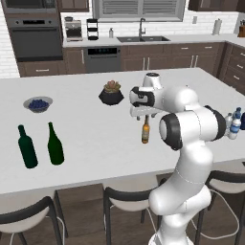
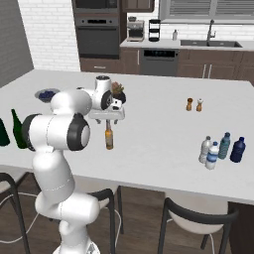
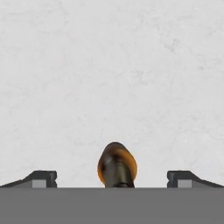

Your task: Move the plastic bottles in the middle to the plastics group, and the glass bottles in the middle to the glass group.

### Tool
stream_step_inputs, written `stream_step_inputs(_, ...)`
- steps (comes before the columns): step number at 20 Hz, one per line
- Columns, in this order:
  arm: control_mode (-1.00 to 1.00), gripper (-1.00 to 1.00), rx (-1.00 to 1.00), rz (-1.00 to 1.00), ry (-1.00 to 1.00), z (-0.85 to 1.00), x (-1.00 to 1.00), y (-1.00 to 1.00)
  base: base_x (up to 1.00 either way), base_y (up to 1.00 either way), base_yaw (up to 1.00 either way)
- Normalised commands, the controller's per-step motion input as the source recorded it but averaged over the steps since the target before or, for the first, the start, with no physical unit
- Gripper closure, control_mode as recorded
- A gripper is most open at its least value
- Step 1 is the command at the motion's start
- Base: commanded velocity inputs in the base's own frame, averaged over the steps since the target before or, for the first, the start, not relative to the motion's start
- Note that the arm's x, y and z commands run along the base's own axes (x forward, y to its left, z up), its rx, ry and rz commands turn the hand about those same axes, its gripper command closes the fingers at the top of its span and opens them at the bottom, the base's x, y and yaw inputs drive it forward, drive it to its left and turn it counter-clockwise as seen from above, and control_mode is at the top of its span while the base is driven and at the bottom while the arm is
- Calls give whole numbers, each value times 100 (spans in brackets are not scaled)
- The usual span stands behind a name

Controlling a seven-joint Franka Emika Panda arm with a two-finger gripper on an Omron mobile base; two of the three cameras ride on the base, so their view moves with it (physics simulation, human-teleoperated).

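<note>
The slim amber glass bottle (image 1: 145, 131) (image 2: 108, 138) stands upright mid-counter. My gripper (image 1: 145, 117) (image 2: 108, 120) hangs directly over its neck, open. In the hand view the bottle top (image 3: 117, 168) sits between the wide-apart fingertips (image 3: 41, 178), touching neither. Two tall green bottles (image 1: 27, 147) (image 1: 55, 144) stand at the counter's left. At the right, the greyish water bottle (image 2: 205, 150) and the blue-label one (image 2: 212, 156) stand beside the blue-tinted bottle (image 2: 224, 146) and the dark blue one (image 2: 238, 150).
A potted succulent (image 1: 111, 93) stands just behind the gripper, and a bowl of blueberries (image 1: 38, 104) lies at the far left. Two small shakers (image 2: 189, 104) stand toward the right. Stools (image 1: 124, 198) line the white counter's (image 1: 86, 129) near edge.
</note>
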Motion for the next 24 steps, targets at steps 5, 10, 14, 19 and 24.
stream_step_inputs(5, -100, -100, 0, 0, 6, -2, -3, -5, 0, 0, 0)
stream_step_inputs(10, -100, -100, 0, 0, 1, 0, 0, 0, 0, 0, 0)
stream_step_inputs(14, -100, -100, 0, 0, 3, 0, -1, 0, 0, 0, 0)
stream_step_inputs(19, -100, -100, 0, -2, 5, 0, -3, -2, 0, 0, 0)
stream_step_inputs(24, -100, -100, -1, -2, 3, 0, 0, -1, 0, 0, 0)
